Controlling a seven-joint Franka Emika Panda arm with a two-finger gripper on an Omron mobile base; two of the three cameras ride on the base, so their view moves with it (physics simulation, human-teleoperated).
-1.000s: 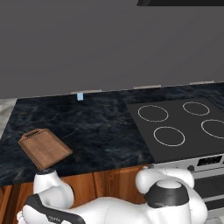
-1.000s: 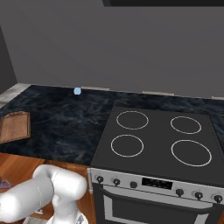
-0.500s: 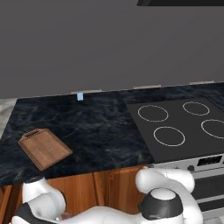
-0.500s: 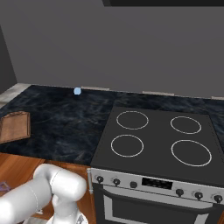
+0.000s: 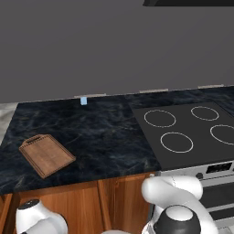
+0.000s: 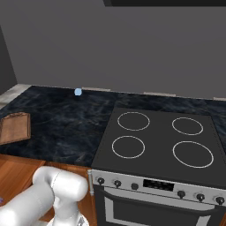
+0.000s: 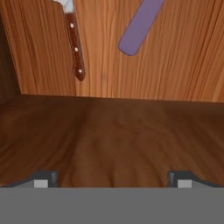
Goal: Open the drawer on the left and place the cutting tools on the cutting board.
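Drawer (image 7: 109, 131) is sitting open; knife (image 7: 75, 48) and peeler (image 7: 140, 26) are lying on its floor, apart, handles toward the gripper (image 7: 111, 178). Gripper is hanging wide open, empty. I'd center on one handle, jaws across it. Drawer wall is crowding the knife side. Board (image 5: 46, 154) is waiting bare on the counter (image 5: 105, 132), far left.

Grey wall (image 5: 105, 45) backs a dark marble counter (image 5: 105, 132) beside a black stove (image 6: 163, 141).
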